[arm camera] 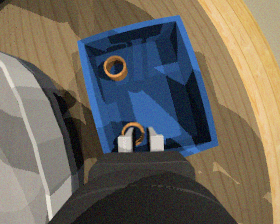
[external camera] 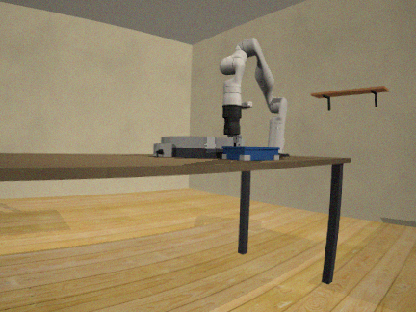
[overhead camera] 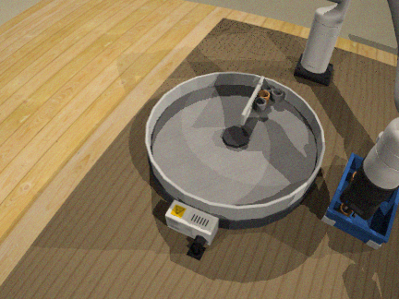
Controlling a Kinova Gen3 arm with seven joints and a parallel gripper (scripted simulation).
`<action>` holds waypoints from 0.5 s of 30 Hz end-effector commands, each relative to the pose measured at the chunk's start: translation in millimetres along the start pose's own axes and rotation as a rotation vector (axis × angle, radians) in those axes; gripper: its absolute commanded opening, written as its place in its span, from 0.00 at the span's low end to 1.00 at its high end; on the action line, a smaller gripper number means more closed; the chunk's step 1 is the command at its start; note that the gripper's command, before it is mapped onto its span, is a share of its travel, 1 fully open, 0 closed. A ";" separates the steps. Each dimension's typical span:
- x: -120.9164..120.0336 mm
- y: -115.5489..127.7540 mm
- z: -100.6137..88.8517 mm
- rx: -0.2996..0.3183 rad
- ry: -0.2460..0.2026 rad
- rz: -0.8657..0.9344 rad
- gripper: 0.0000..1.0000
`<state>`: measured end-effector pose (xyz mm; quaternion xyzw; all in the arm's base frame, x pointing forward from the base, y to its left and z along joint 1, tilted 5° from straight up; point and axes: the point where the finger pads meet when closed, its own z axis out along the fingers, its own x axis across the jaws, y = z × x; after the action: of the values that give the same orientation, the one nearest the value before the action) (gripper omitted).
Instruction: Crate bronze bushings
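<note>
Standing apart, the jaws partly hide a bronze bushing [overhead camera: 342,209] [arm camera: 132,124] in the crate [overhead camera: 355,230] [external camera: 254,154] [arm camera: 155,111].

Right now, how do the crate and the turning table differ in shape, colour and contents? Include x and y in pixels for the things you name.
The crate [overhead camera: 356,230] [external camera: 255,153] [arm camera: 130,29] is rectangular; the turning table [overhead camera: 235,210] [external camera: 188,142] [arm camera: 23,125] is round and much wider.
The crate is blue, the turning table grey.
The crate shows two bronze bushings and no steel; the turning table holds one bronze bushing [overhead camera: 264,91] among steel bushings [overhead camera: 277,95].
Both have raised walls, and both hold bronze.
</note>
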<state>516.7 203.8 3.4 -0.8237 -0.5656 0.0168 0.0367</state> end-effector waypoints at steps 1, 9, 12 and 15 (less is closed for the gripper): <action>0.5 0.7 -1.4 -0.002 0.002 0.000 0.42; 0.6 0.8 -7.2 -0.002 0.002 0.000 0.42; 0.6 0.8 -7.2 -0.002 0.002 0.000 0.42; 0.6 0.8 -7.2 -0.002 0.002 0.000 0.42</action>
<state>517.2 203.6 9.0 -0.8237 -0.5656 0.0170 0.0367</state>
